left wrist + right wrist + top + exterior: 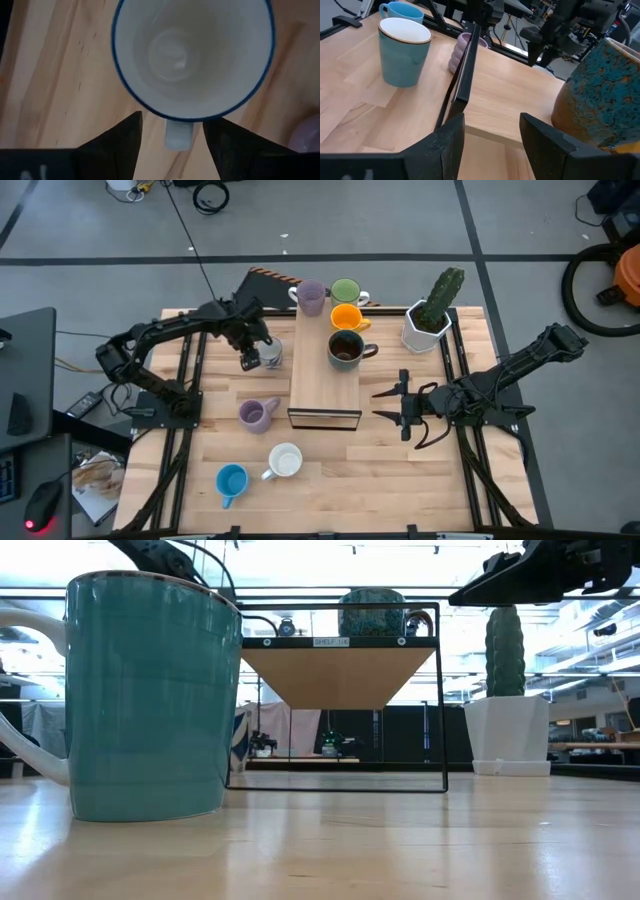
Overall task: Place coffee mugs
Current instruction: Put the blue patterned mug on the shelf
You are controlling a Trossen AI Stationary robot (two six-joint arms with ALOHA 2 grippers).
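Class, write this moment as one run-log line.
left gripper: open above patterned mug, fingers astride handle | right gripper: open, beside shelf | shelf: four mugs

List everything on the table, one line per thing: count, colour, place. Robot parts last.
Shelf: one, light wood on black frame, table centre.
Mugs on shelf: four, lilac, green, orange, dark brown.
Patterned mug: one, white-grey, left of shelf, under left gripper.
Lilac mug: one, left of shelf front.
White mug, blue mug: one each, near edge.
Cactus pot: one, white, right of shelf.
Left gripper: open, straddling patterned mug's handle.
Right gripper: open, right of shelf.
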